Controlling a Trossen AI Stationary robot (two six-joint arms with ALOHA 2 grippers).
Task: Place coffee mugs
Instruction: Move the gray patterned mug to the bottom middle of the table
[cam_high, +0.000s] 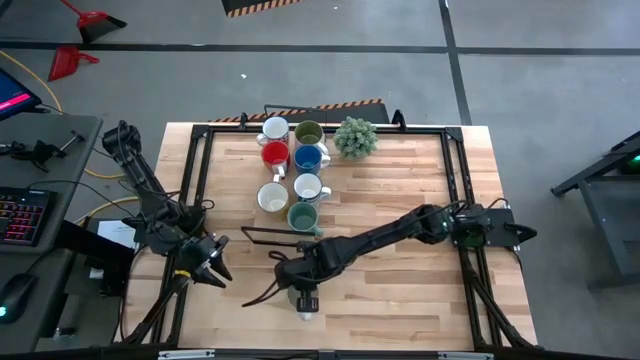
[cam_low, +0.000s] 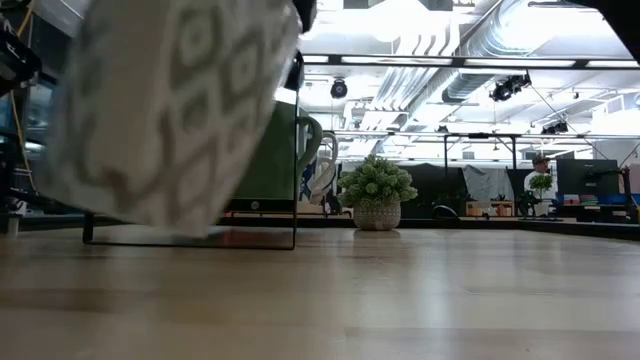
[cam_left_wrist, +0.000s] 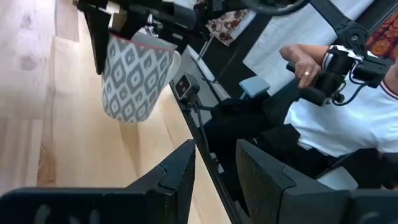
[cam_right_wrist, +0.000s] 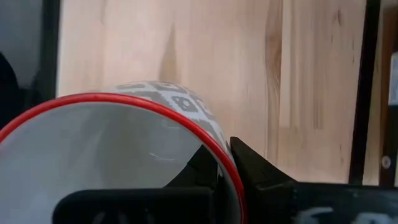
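Your right gripper (cam_right_wrist: 224, 163) is pinched on the rim of a white ceramic mug with a grey diamond pattern and red lip (cam_left_wrist: 135, 76), lifted clear of the wooden table (cam_high: 400, 190) and well short of the cluster of plain mugs (cam_high: 292, 170). A one-wall pinch may let it swing or slip. Your left gripper (cam_left_wrist: 214, 163) waits beside it, fingers parted, empty.

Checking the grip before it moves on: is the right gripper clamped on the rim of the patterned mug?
Yes. In the right wrist view the right gripper pinches the red rim of the patterned mug, one finger inside and one outside.
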